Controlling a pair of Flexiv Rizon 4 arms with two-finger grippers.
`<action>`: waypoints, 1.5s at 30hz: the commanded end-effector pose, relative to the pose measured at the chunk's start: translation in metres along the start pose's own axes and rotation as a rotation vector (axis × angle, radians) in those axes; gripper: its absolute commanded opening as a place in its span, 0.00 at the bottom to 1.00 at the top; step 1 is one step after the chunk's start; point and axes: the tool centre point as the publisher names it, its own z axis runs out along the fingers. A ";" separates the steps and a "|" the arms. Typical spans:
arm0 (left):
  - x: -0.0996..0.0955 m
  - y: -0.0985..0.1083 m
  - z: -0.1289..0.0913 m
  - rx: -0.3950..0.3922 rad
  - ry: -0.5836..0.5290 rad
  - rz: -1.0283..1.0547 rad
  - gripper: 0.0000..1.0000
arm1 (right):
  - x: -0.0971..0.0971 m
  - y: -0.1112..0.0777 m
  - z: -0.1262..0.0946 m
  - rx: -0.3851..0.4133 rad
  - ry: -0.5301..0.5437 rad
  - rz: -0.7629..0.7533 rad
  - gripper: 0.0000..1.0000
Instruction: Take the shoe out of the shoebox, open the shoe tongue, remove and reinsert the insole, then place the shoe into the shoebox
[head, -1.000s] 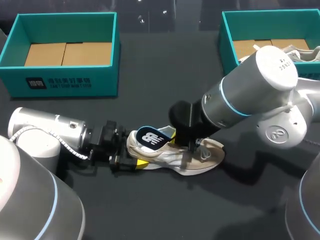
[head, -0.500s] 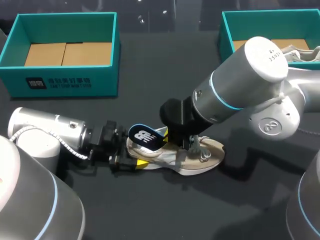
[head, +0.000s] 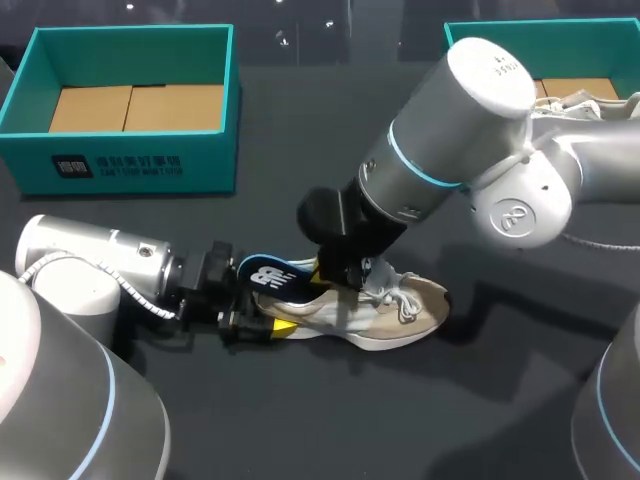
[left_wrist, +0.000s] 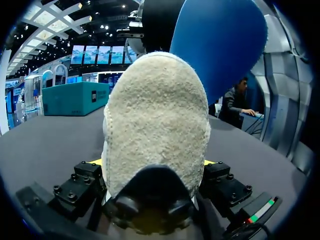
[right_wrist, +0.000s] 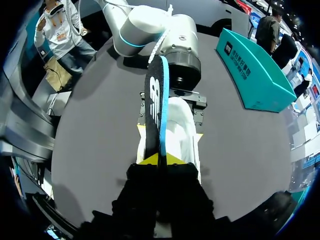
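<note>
A cream sneaker (head: 395, 312) lies on its sole on the dark table, toe to the right. My left gripper (head: 262, 305) comes in low from the left and is shut on the shoe's heel (left_wrist: 157, 125), one finger on each side. My right gripper (head: 322, 270) reaches down over the shoe's opening and is shut on the dark blue insole (head: 268, 277). The insole slants out over the heel, toward the left arm. In the right wrist view the insole (right_wrist: 155, 110) stands edge-on ahead of the yellow tips of my right gripper (right_wrist: 161, 160), above the shoe (right_wrist: 181, 130). The insole (left_wrist: 220, 45) also rises behind the heel in the left wrist view.
A teal shoebox (head: 130, 160) with a bare cardboard floor stands at the back left. A second teal shoebox (head: 455, 95) at the back right holds another pale shoe (head: 600, 105), partly hidden by my right arm. Bare table lies in front of the sneaker.
My right arm has swung to the left, carrying the insole leftward over the heel. The shoe and my left gripper have stayed in place.
</note>
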 end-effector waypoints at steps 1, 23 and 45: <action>-0.001 0.002 0.000 0.000 0.000 0.000 0.00 | -0.003 0.005 0.001 -0.005 0.021 0.006 0.09; -0.001 0.002 0.000 0.000 0.000 0.000 0.00 | -0.019 0.015 -0.006 -0.048 0.219 0.136 0.48; -0.001 0.002 0.000 0.000 0.000 0.000 0.00 | -0.003 0.024 0.006 -0.122 0.379 0.130 0.49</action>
